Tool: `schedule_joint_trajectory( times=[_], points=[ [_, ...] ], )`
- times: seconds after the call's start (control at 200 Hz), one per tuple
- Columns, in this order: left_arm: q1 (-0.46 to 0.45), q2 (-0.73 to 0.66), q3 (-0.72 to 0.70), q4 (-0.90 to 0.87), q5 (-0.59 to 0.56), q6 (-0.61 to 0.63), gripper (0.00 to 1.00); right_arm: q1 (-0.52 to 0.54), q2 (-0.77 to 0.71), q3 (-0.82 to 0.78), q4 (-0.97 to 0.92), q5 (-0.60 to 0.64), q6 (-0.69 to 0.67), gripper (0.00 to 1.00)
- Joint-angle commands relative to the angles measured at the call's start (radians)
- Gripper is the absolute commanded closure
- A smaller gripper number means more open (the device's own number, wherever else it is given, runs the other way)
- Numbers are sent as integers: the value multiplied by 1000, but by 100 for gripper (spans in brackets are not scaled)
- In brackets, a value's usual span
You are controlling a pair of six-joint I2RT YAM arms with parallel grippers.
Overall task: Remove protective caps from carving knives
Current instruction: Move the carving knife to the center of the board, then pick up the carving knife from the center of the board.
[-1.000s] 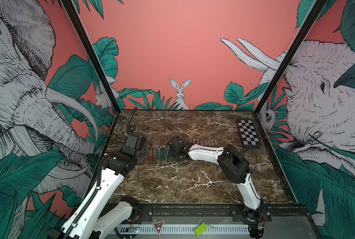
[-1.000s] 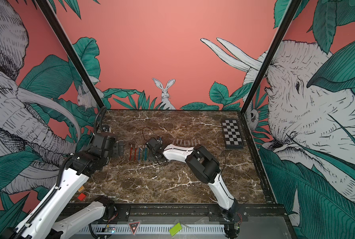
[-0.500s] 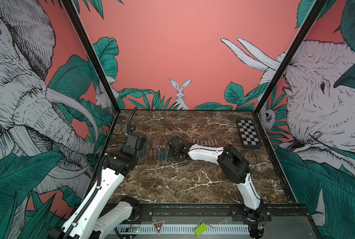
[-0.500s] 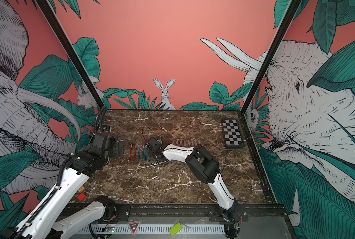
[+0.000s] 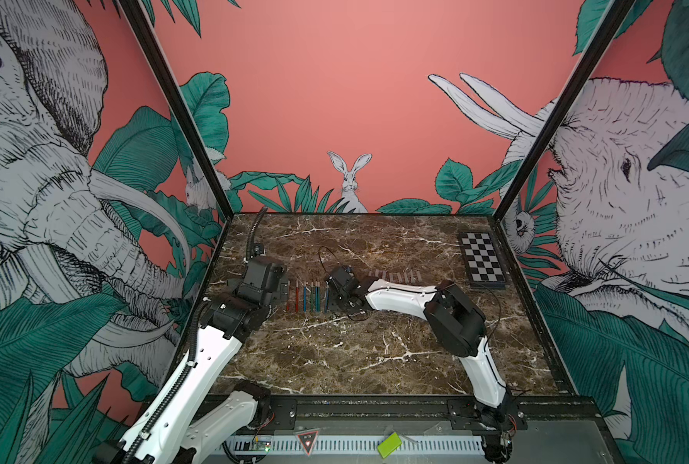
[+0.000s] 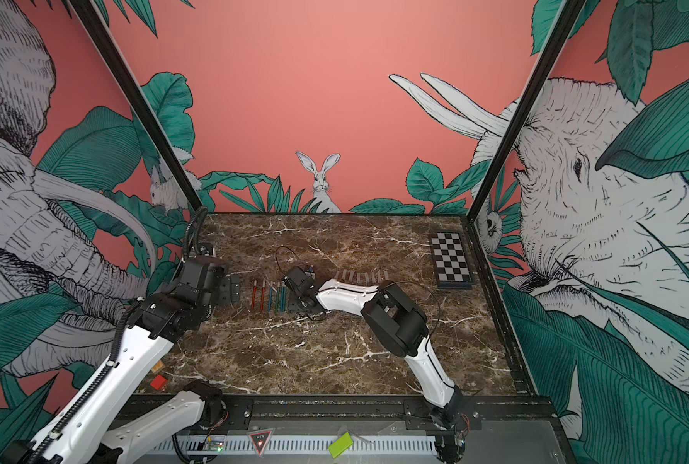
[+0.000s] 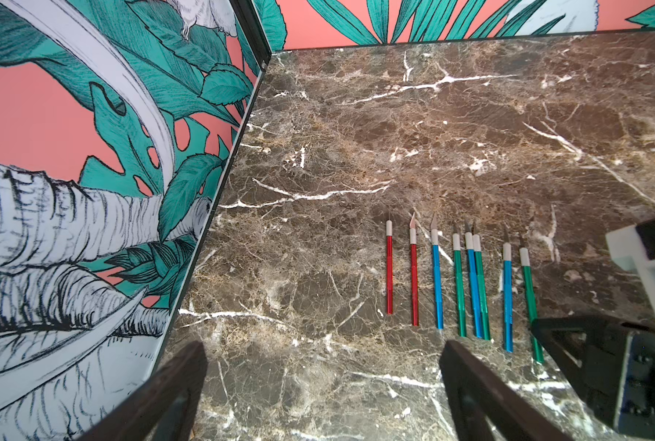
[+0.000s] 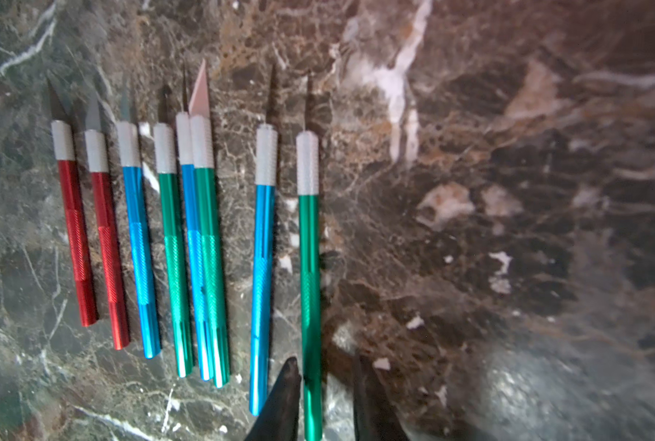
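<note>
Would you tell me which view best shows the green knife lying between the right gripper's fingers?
The right wrist view: the green knife is large, bare tip visible. The left wrist view shows it smaller; both top views barely resolve it.

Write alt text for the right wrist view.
Eight thin carving knives with red, blue or green metal handles and bare blades lie side by side on a brown marble table. The right gripper, its jaws parted, straddles the end green knife's handle.
</note>
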Motion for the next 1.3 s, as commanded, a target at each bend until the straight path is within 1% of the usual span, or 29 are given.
schedule_joint_trajectory(
  times=[0.0, 0.08, 0.17, 0.28, 0.38, 0.445, 0.47, 0.5, 0.58, 0.685, 0.735, 0.795, 0.89, 0.925, 1.02, 1.085, 1.165, 1.295],
  points=[
    [-1, -2, -13, 6, -12, 4, 3, -4, -69, -15, -43, 7, -32, 71],
    [1, 0, -13, 6, -13, 5, 3, -9, -105, -18, -63, -8, -62, 68],
    [0, -1, -13, 6, -14, 5, 3, -9, -187, -65, -61, 12, -95, 63],
    [0, 4, -12, 5, -13, 5, 3, -20, -309, -123, -97, 37, -144, 57],
    [0, 6, -13, 3, -7, 6, 3, -41, -434, -223, -160, 77, -191, 52],
    [0, 9, -17, 9, 22, 13, 2, -75, -527, -337, -199, 92, -204, 51],
    [0, 13, -16, 10, 34, 14, 2, -97, -547, -377, -208, 90, -210, 51],
    [1, 21, -13, 9, 49, 17, 2, -121, -618, -436, -217, 87, -216, 51],
    [-1, 57, 5, -11, 95, 10, 2, -200, -728, -568, -253, 104, -234, 51],
    [-5, 113, 32, -27, 200, -13, 2, -277, -831, -661, -332, 157, -281, 51],
    [-22, 147, 47, -37, 227, -21, 2, -302, -861, -685, -362, 182, -293, 50],
    [-57, 189, 75, -67, 221, -37, 2, -340, -879, -708, -370, 176, -312, 50],
    [-123, 252, 127, -123, 192, -66, 1, -404, -870, -735, -358, 148, -339, 53],
    [-137, 269, 138, -134, 210, -80, 1, -427, -856, -736, -353, 131, -352, 54],
    [-146, 284, 142, -130, 268, -118, 1, -466, -814, -735, -329, 99, -383, 60],
    [-148, 281, 134, -117, 297, -140, 1, -488, -785, -733, -321, 84, -390, 61],
    [-150, 278, 124, -112, 326, -167, 1, -509, -742, -737, -291, 54, -392, 62],
    [-156, 276, 112, -108, 356, -201, 1, -532, -695, -737, -257, 34, -400, 68]
  ],
)
